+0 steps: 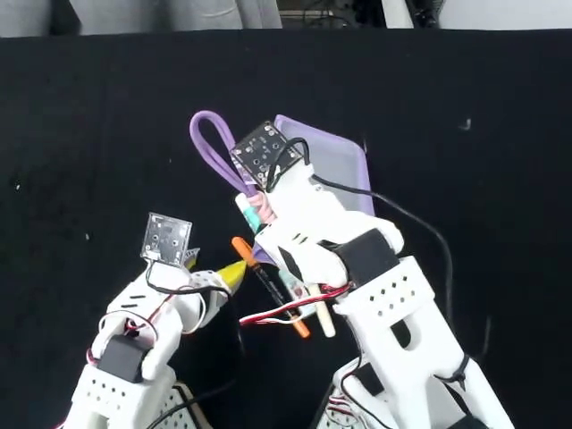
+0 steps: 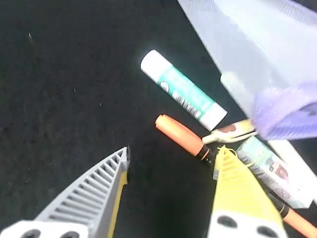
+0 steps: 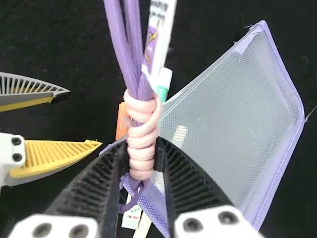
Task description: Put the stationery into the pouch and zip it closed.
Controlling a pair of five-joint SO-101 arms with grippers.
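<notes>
Right wrist view — strap (image 3: pixel 124 54) between jaws

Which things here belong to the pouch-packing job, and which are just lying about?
Job: mesh pouch, its purple strap with pink coil, glue stick, orange pen, left gripper, right gripper.
Lying about: black table cover, black cable.

My left arm (image 1: pixel 134 349) and right arm (image 1: pixel 398 308) are white plastic, trailing red and black wires (image 1: pixel 268 315). The left hand (image 2: pixel 174 151) has one yellow, one grey ribbed finger; the right hand (image 3: pixel 140 146) black ones.
</notes>
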